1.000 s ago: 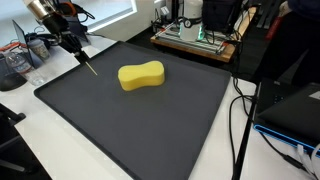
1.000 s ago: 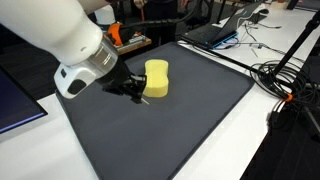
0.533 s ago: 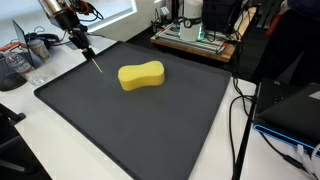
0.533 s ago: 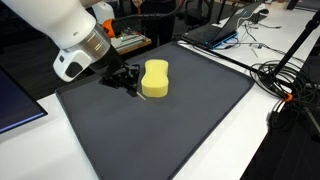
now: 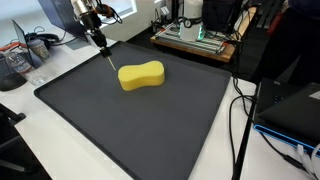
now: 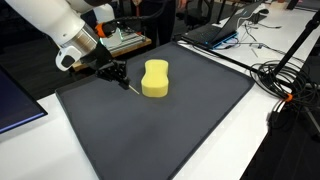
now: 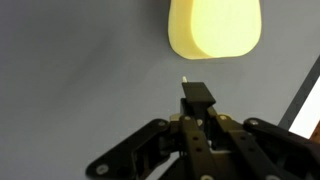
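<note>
A yellow peanut-shaped sponge (image 5: 141,76) (image 6: 155,78) lies on a dark grey mat (image 5: 130,130) (image 6: 170,130). My gripper (image 5: 99,40) (image 6: 114,73) hovers above the mat's back corner, a short way from the sponge, and is shut on a thin stick (image 5: 105,55) (image 6: 126,85) that points down toward the mat. In the wrist view the shut gripper (image 7: 197,95) shows the stick's pale tip (image 7: 183,78) just past it, with the sponge (image 7: 215,27) ahead and apart from it.
A wooden tray with electronics (image 5: 195,38) stands behind the mat. Black cables (image 5: 245,110) (image 6: 285,75) run along one side. A laptop (image 6: 215,30) sits at the far edge. A grey container (image 5: 15,68) and clutter lie off the mat's corner.
The gripper, still shut on the stick, has travelled along the mat's edge toward the back corner and come down slightly, ending nearer the sponge. The sponge has not moved.
</note>
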Motion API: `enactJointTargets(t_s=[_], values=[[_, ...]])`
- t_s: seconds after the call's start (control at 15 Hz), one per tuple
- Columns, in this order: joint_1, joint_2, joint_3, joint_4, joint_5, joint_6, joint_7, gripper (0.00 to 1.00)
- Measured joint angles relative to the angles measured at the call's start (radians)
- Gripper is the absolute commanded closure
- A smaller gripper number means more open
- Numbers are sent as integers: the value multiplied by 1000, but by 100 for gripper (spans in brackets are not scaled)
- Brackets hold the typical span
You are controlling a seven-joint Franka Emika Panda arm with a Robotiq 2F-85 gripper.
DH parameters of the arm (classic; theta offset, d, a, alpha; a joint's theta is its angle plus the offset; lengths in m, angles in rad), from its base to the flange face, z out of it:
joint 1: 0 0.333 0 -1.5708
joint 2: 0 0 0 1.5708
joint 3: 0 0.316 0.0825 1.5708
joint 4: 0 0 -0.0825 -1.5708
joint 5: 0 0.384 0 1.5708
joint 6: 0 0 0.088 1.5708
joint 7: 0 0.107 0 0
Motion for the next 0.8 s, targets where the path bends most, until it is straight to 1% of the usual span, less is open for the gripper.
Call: enactJointTargets(t_s=[0.27,0.47,0.6,0.8], values=[[3,-116,-20,-220,117,142,-105,97],[11,-203,-42,-357,191,208,-179,97],[23,-266,-62,-438,209,231,-204,97],[51,-363,-95,-543,209,281,-209,97]])
